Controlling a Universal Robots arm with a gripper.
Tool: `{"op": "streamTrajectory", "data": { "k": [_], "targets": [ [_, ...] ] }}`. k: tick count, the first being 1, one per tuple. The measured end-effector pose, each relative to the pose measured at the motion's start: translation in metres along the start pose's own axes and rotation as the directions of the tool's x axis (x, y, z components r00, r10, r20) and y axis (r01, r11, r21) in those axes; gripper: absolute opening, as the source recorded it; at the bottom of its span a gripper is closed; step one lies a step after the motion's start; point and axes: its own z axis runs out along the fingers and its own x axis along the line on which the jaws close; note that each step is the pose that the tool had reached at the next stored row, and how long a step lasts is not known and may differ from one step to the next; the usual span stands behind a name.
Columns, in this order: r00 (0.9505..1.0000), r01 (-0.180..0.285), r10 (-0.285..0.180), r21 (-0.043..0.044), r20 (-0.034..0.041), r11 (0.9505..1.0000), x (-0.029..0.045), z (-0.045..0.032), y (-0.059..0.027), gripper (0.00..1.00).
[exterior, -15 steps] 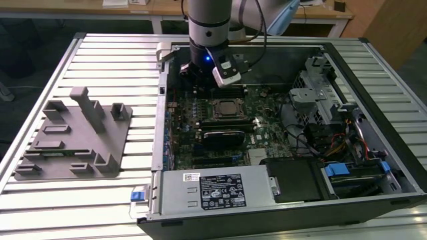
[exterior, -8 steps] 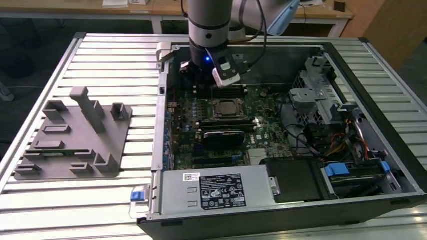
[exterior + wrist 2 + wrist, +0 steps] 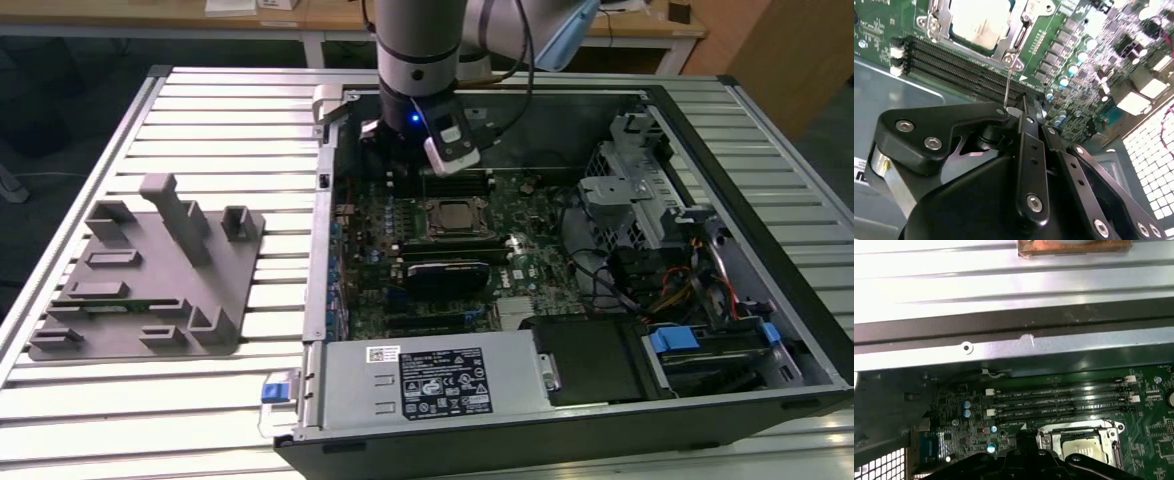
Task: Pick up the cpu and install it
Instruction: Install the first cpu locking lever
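Note:
The cpu (image 3: 454, 213) lies flat in the motherboard socket inside the open computer case, its shiny metal top facing up inside the socket's metal frame. It shows in both wrist views (image 3: 981, 20) (image 3: 1081, 450). My gripper (image 3: 396, 170) hangs over the memory slots (image 3: 1059, 400) just beyond the socket, at the far side of the board. Its black linkage (image 3: 1021, 107) comes to a point close to a thin metal socket lever (image 3: 1007, 82) that stands up from the frame's corner. Nothing is seen in the gripper.
A grey plastic tray with upright posts (image 3: 147, 270) sits on the slatted table at the exterior view's left. Inside the case are the power supply (image 3: 427, 385), a drive cage (image 3: 627, 190) and loose cables (image 3: 654, 290). The case wall (image 3: 1004, 345) rises close behind the gripper.

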Motion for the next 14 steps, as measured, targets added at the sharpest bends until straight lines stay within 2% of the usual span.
{"op": "streamTrajectory", "data": {
  "k": [2, 3, 10, 14],
  "targets": [
    [1.0, 0.0, 0.0, -0.0153, -0.0013, 0.9999, 0.0, 0.0, 0.0, 0.11],
    [1.0, 0.0, 0.0, -0.0192, -0.0017, 0.9998, 0.0, 0.0, 0.0, 0.11],
    [1.0, 0.0, 0.0, -0.0196, -0.0017, 0.9998, -0.0014, 0.0, 0.0001, 0.11],
    [1.0, -0.001, 0.001, -0.0195, -0.0016, 0.9998, -0.0103, 0.0003, 0.0008, 0.11]
  ]
}}
